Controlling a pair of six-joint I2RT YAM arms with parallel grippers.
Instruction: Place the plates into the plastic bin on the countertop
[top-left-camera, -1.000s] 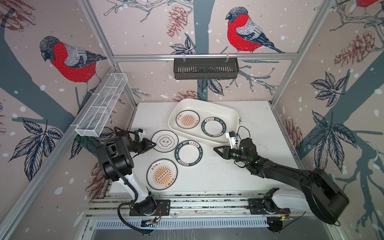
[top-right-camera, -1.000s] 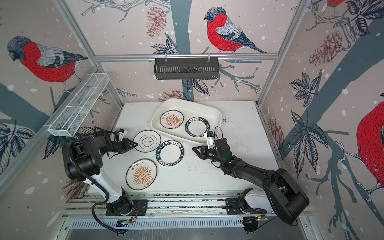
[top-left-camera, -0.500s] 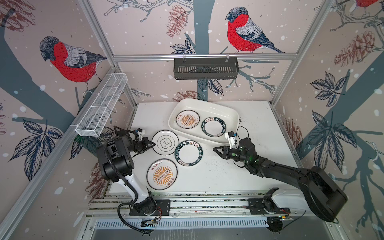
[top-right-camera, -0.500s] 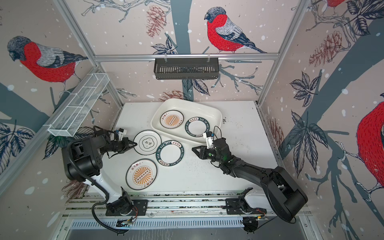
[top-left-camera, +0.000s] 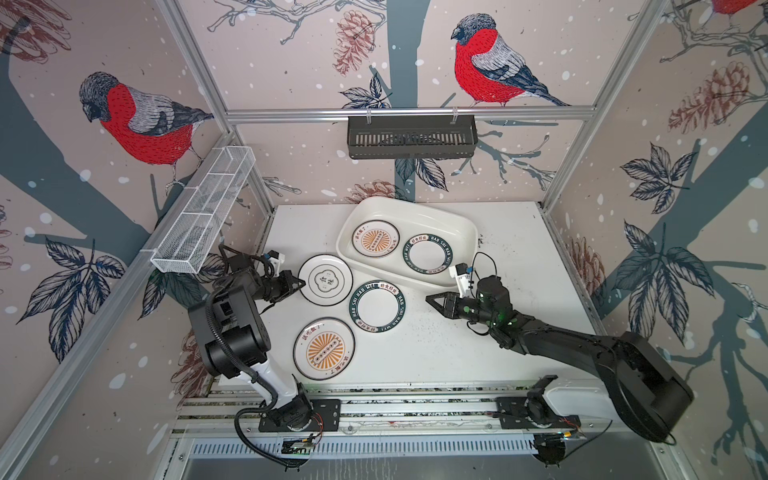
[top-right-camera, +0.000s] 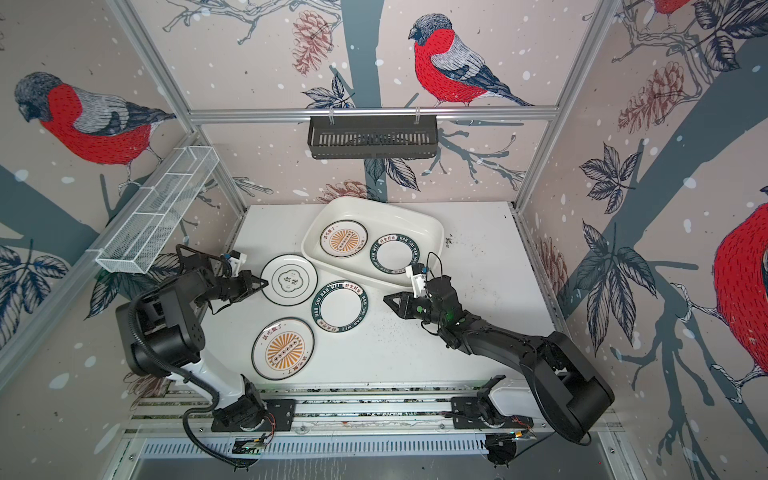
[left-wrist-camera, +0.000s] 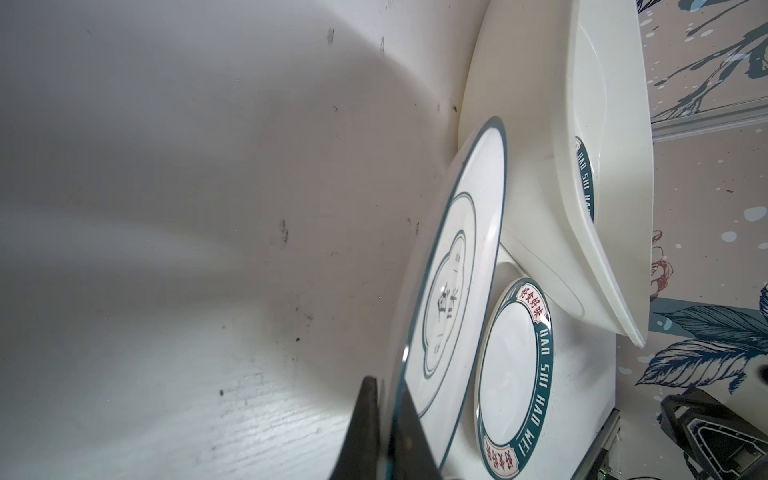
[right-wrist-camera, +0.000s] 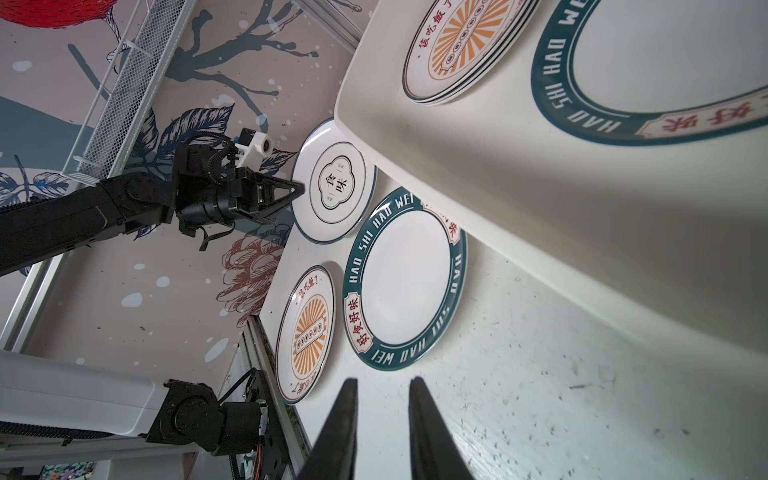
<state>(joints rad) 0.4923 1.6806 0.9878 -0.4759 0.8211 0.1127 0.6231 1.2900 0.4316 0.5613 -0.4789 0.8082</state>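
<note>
On the countertop (top-left-camera: 457, 353) lie two plates: a green-rimmed plate (top-left-camera: 377, 306) and a sunburst plate (top-left-camera: 324, 349); a quatrefoil plate is held above it. My left gripper (top-left-camera: 302, 284) is shut on the quatrefoil plate's left rim; the left wrist view shows that rim (left-wrist-camera: 401, 374) pinched between the fingers (left-wrist-camera: 368, 415). The plastic bin (top-left-camera: 415, 208) behind holds a small stack of sunburst plates (top-left-camera: 375, 239) and a green-rimmed plate (top-left-camera: 428, 253). My right gripper (top-left-camera: 428, 297) hovers right of the green-rimmed plate on the table, slightly open and empty (right-wrist-camera: 382, 380).
A white wire-mesh basket (top-left-camera: 203, 212) hangs on the left rail above my left arm. A black slatted basket (top-left-camera: 411, 137) hangs on the back rail. Aluminium rails (top-left-camera: 415, 409) edge the front of the table. The bin's near corner (top-left-camera: 453, 282) is close to my right wrist.
My left gripper's jaws have closed onto the quatrefoil plate's rim. The right arm has barely moved.
</note>
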